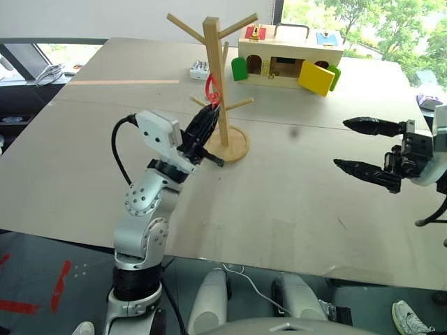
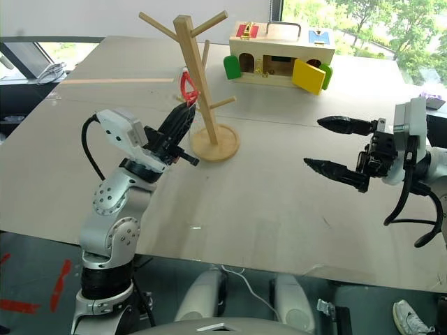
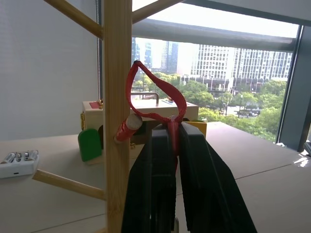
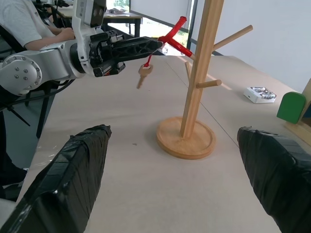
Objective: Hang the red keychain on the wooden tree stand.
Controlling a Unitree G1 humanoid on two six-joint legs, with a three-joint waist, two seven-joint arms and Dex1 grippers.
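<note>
The wooden tree stand [image 1: 213, 63] rises on its round base near the middle of the table. My left gripper [image 1: 208, 108] is shut on the stem of the red keychain [image 3: 156, 92] and holds it up against the pole. The red loop sits at the tip of a short peg [image 3: 128, 128]; I cannot tell whether it goes around the peg. A small brass key [image 4: 143, 74] dangles below the left fingers [image 3: 194, 165]. My right gripper [image 1: 353, 147] hangs open over the table on the right, well apart from the stand, pointing toward it.
A pale wooden box [image 1: 290, 59] with coloured doors stands behind the stand on the right. A white battery case [image 1: 200, 69] lies behind the stand on the left. A seated person [image 4: 29, 24] shows beyond the table's left side.
</note>
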